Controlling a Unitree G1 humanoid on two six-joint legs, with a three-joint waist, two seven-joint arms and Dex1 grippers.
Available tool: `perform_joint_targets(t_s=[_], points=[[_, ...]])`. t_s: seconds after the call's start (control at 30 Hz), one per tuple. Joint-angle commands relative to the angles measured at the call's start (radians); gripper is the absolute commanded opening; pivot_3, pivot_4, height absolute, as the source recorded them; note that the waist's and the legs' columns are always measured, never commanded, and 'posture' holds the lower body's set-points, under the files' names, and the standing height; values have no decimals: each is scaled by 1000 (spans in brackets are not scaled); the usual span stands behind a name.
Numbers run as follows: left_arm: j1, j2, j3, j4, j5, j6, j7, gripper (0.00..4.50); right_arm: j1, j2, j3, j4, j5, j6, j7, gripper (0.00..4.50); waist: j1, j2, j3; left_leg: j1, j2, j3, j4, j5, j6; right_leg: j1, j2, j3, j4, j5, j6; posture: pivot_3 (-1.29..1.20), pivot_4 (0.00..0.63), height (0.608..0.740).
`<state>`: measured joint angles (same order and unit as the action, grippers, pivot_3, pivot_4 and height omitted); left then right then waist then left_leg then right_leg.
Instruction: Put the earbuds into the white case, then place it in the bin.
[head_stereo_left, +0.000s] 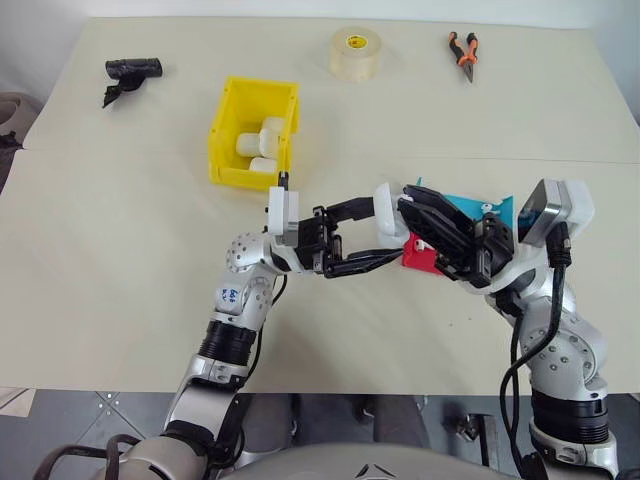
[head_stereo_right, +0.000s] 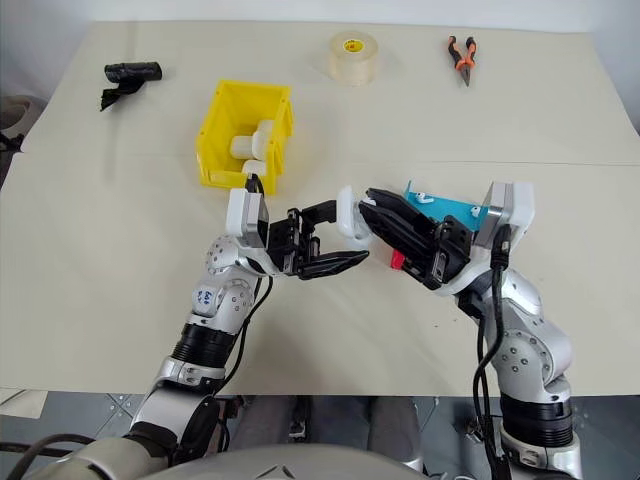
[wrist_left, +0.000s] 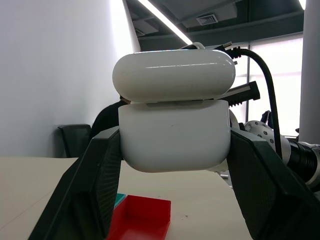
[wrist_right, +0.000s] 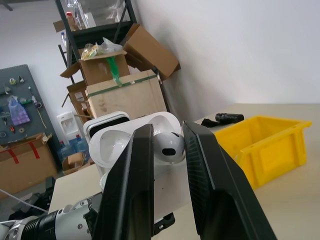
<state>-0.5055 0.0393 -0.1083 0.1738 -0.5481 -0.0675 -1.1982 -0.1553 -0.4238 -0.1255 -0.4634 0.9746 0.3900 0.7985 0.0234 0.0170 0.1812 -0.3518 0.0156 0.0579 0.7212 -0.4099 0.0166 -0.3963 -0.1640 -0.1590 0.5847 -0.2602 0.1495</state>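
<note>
Left gripper: clamped on one open white case, held above the bench centre.
Right gripper: pinching one earbud at the case mouth.
Yellow bin: left of centre, three white cases inside.

We see a tape roll and pliers along the table's far edge, a roll of black plastic bags far left, red tray beside blue tray.
</note>
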Motion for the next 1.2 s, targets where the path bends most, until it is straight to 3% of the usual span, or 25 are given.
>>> perform_joint_targets(t_s=[0.03, 0.13, 0.17, 0.2, 0.5, 0.63, 0.87, 1.07, 1.2], points=[[-34, -18, 16, -40, -23, -30, -1, 2772, -3, -25, 26, -16, 5, 63, -19, 523, 0, 0, 0, 0, 0, 0, 0, 0, 0, 0, 0, 0, 0, 0, 0, 0, 150, 740], [-35, -20, 17, -37, -21, -29, -4, 2772, -17, -46, 20, -19, 51, 115, -19, 523, 2, 0, 0, 0, 0, 0, 0, 0, 0, 0, 0, 0, 0, 0, 0, 0, 150, 740], [-35, -20, 17, -37, -20, -29, -5, 2772, -19, -56, 16, -20, 70, 130, -11, 1225, 3, 0, 0, 0, 0, 0, 0, 0, 0, 0, 0, 0, 0, 0, 0, 0, 150, 740], [-35, -21, 18, -36, -19, -29, -6, 2772, -20, -69, 14, -21, 84, 146, -3, 1406, 3, 0, 0, 0, 0, 0, 0, 0, 0, 0, 0, 0, 0, 0, 0, 0, 150, 740], [-15, 1, 28, -43, -7, -31, -13, 2772, -27, -156, -107, 8, 58, 112, 48, 4437, 4, 0, 0, 0, 0, 0, 0, 0, 0, 0, 0, 0, 0, 0, 0, 0, 150, 740], [13, 40, 33, -51, -4, -42, -37, 2772, 51, -254, -218, 56, -1, 76, 131, 4475, 5, 0, 0, 0, 0, 0, 0, 0, 0, 0, 0, 0, 0, 0, 0, 0, 150, 740], [52, 103, 36, -82, -48, -10, -108, 2772, 226, -434, -299, 276, -282, -161, 395, 4475, 3, 0, 0, 0, 0, 2, 0, 0, 0, 0, 0, 1, -1, 0, 0, 0, 150, 740], [50, 97, 27, -73, -49, -21, -139, 2772, 145, -473, -277, 428, -377, -251, 438, 4475, 2, 0, 0, 1, 0, 2, 0, 0, 0, 0, 0, 1, 0, 0, 0, 0, 150, 740], [54, 83, 20, -73, -38, -29, -133, 2772, -8, -549, -168, 460, -474, -129, 387, 4475, -2, 0, 0, 1, 1, 3, 0, 0, 0, 0, 0, 1, 0, 0, 0, 0, 150, 740]])
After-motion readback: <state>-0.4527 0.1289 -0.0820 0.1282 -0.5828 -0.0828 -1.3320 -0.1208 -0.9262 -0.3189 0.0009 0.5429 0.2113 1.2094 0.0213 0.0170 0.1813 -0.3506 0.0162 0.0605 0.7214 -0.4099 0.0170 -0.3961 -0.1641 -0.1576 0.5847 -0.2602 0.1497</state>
